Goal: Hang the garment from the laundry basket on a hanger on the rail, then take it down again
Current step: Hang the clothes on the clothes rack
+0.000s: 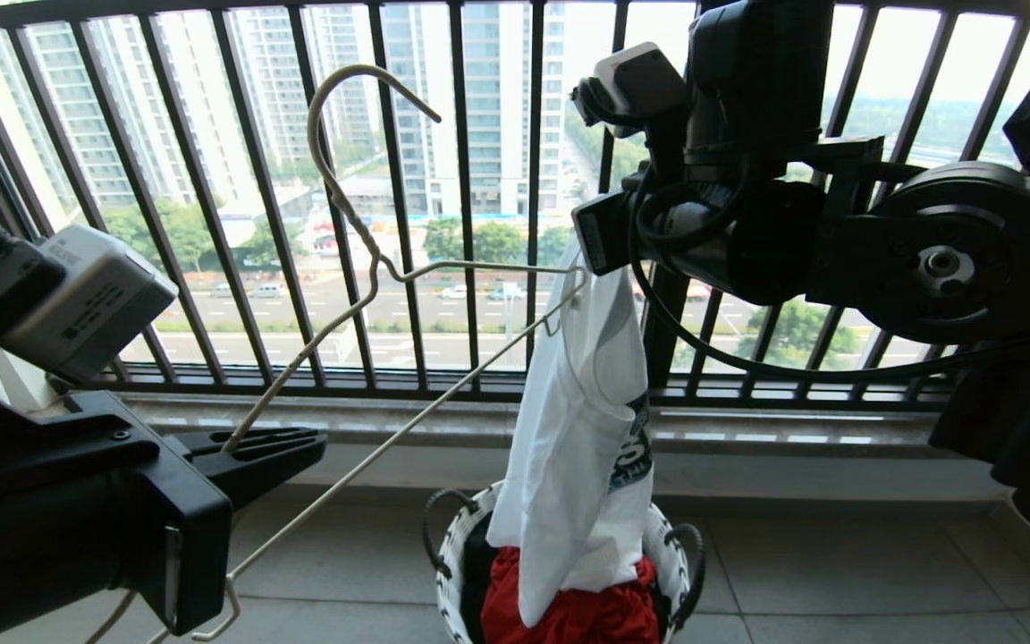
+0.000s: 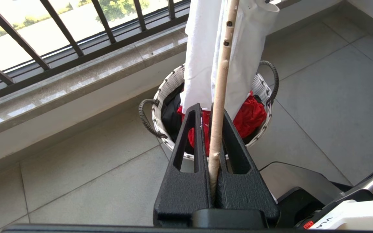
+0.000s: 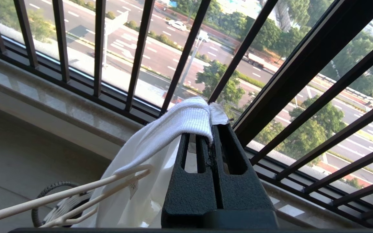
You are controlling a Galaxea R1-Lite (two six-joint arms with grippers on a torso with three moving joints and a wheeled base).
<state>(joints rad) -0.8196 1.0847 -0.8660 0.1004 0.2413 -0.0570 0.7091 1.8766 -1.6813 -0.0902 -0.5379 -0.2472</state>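
**Hanger and shirt held up before the balcony bars**

A tiled balcony floor [image 1: 837, 572] and a stone sill [image 1: 792, 429] are seen across the lower half of the head view, with black railing bars [image 1: 466, 179] filling the upper half and a street with tower blocks beyond them. The basket [image 1: 452, 555] is set on the tiles at lower centre, close to the sill; a red cloth [image 1: 578, 617] and a dark garment are seen inside it.

The hanger [image 1: 372, 268] is held tilted in the left half of the frame, its hook pointing to the upper centre. One of its arms is clamped between the closed fingers of the left gripper [image 1: 287, 447] at lower left (the left wrist view shows the beige wire [image 2: 219, 97] pinched between the two black fingers [image 2: 186, 155]).

The shirt [image 1: 578, 429] hangs in a long fold at centre, its lower end reaching down into the basket onto the red cloth. Its ribbed collar [image 3: 186, 119] is gripped by the right gripper [image 3: 212, 136], whose fingers are shut on the cloth, at upper centre right of the head view. The far end of the hanger is seen at the shirt's top, just beside the collar; whether it is inside the neck opening cannot be told.
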